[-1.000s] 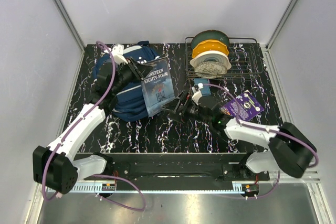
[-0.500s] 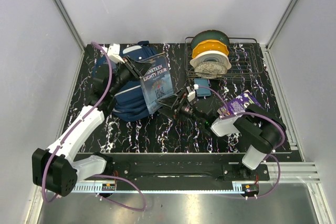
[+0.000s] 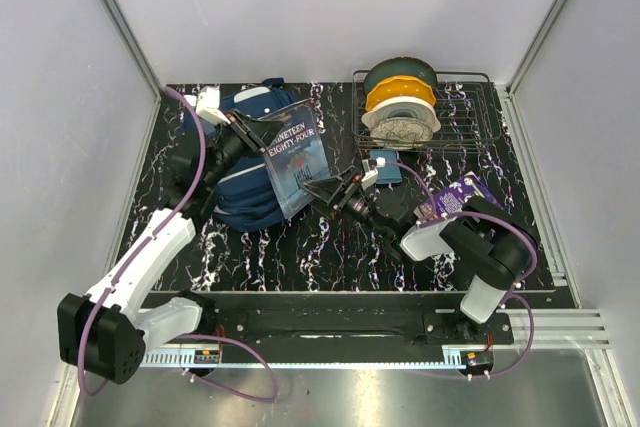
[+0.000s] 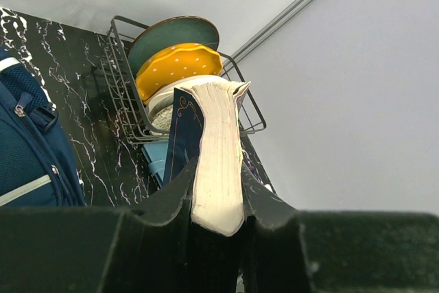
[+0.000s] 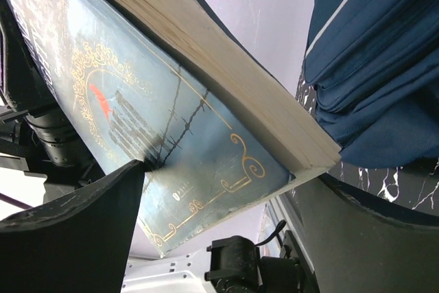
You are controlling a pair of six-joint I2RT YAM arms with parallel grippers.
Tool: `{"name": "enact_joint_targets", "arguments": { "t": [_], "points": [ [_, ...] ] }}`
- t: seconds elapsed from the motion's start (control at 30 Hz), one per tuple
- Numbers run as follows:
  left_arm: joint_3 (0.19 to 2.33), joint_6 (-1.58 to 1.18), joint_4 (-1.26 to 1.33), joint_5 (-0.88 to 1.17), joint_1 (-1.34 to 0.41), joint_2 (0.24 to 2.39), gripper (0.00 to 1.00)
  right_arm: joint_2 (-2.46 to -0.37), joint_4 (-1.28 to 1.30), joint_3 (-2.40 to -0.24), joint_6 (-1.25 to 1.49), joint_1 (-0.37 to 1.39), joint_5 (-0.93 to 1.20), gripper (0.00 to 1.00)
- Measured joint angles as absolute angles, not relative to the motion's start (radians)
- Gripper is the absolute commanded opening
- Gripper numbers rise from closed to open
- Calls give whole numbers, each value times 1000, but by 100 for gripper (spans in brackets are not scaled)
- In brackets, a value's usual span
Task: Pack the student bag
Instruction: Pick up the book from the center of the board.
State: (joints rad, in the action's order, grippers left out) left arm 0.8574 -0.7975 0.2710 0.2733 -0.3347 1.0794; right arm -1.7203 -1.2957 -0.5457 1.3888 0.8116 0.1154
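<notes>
The bag [image 3: 240, 197] lies at 10 o'clock on the table [image 3: 300, 257] in the top view, navy with white stripes, its top toward the far wall. A white patch shows at its 12 o'clock end.

The book [image 3: 295, 157] is just at the bag's 3 o'clock side, partly over it and tilted, cover up with the title readable. The left gripper [image 4: 218, 190] reaches across the bag's far end from 9 o'clock and is clamped on the book. In the left wrist view its 2 fingers press the 2 covers, with the cream page block between them.

The right gripper [image 5: 232, 173] comes at the book from 4 o'clock. Its jaws are spread wide, 1 on each side of the book's near lower corner: 1 finger by the blue cover, the other below the corner by the page edge. I cannot tell whether either finger is pressing on the book.

At 1 o'clock a wire rack [image 3: 470, 112] holds 4 plates on edge: green [image 3: 400, 74] farthest, then yellow [image 3: 400, 95], then plain white, speckled nearest. A small blue box [image 3: 387, 168] lies just at the rack's 6 o'clock edge. A purple pack [image 3: 458, 199] lies at 3 o'clock on the table, beside the right arm.
</notes>
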Motion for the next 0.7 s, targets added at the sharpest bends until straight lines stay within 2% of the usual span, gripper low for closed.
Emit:
{"name": "enact_joint_targets", "arguments": {
  "t": [0.07, 0.27, 0.47, 0.53, 0.6, 0.7],
  "points": [
    [857, -798, 269, 274, -330, 1076, 0, -1717, -1297, -546, 1367, 812, 113, 88],
    [855, -824, 283, 275, -315, 1061, 0, -1679, -1284, -545, 1319, 808, 110, 87],
    [819, -870, 352, 276, -308, 1042, 0, -1640, -1256, -545, 1296, 797, 115, 80],
    [807, -882, 374, 275, -306, 1041, 0, -1626, -1240, -545, 1290, 794, 115, 82],
    [796, -894, 391, 270, -304, 1038, 0, -1611, -1226, -545, 1284, 792, 115, 91],
    [769, -921, 428, 257, -303, 1026, 0, -1594, -1222, -544, 1281, 791, 118, 94]
  ]
}}
